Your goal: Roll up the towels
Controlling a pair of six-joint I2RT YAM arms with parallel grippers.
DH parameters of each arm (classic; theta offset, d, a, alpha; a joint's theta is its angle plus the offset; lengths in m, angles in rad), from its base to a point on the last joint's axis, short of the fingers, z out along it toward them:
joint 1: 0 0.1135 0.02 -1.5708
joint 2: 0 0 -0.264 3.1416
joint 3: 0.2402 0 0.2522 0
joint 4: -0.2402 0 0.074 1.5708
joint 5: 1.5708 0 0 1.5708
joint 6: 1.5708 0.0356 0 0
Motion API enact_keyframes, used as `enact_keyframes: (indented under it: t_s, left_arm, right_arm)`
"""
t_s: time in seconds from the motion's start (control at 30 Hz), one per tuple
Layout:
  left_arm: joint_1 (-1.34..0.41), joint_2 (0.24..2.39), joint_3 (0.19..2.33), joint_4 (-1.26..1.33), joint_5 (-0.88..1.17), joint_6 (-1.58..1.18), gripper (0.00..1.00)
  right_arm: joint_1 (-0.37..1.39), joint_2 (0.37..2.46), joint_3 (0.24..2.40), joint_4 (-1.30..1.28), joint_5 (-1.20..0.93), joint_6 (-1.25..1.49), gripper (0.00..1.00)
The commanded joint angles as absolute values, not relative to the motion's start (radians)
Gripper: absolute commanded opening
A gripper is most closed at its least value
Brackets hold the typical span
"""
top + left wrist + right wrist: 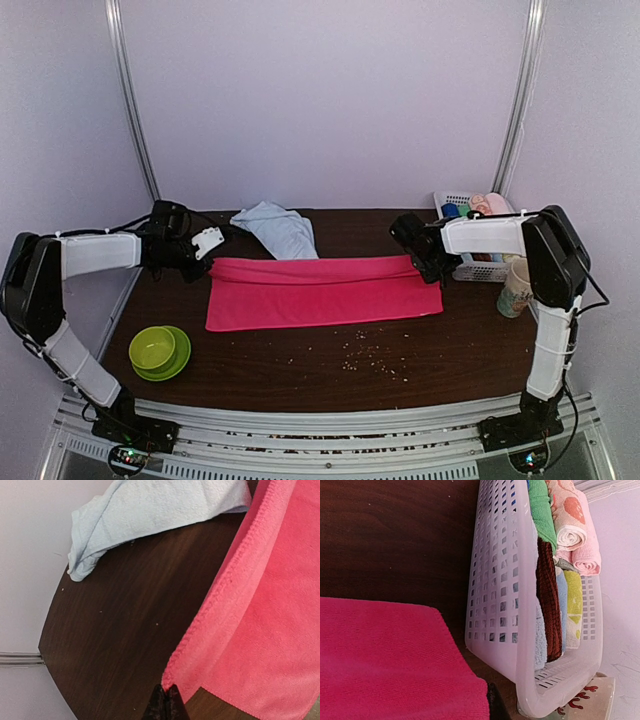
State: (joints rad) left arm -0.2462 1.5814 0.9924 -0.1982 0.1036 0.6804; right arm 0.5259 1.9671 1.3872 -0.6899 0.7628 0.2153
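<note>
Right claw (493, 705) mostly cut off at pink towel (395, 665) corner.

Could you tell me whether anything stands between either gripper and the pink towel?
Nothing visible does: the left gripper and right gripper are both closed on the pink towel's far corners.
</note>
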Motion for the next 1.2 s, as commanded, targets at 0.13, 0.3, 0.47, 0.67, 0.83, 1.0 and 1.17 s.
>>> enact_keyframes:
  t_s: [0.13,0.3,0.47,0.67,0.83,1.0,1.17]
  left_arm:
    - [-0.235,1.525,0.895,-0.221,0.202,0.776,0.0]
    - [-0.235,1.508,0.868,-0.245,0.222,0.807,0.0]
    - [-0.235,1.511,0.858,-0.276,0.227,0.837,0.0]
    - [-0.234,1.504,0.854,-0.321,0.253,0.86,0.0]
    - [-0.235,1.51,0.858,-0.348,0.251,0.87,0.0]
    - [-0.234,1.517,0.866,-0.377,0.256,0.881,0.01]
    - [-0.235,1.526,0.871,-0.4,0.24,0.896,0.01]
  right_arm:
    - [0.539,1.951,1.349,-0.74,0.765,0.25,0.0]
    - [0.554,1.953,1.335,-0.756,0.764,0.248,0.0]
    - [0.582,1.968,1.333,-0.775,0.762,0.237,0.0]
    - [0.597,1.988,1.332,-0.793,0.765,0.243,0.0]
    - [0.608,1.992,1.328,-0.807,0.764,0.243,0.0]
    - [0.623,2.001,1.331,-0.844,0.772,0.257,0.01]
    - [0.638,2.006,1.322,-0.861,0.772,0.257,0.02]
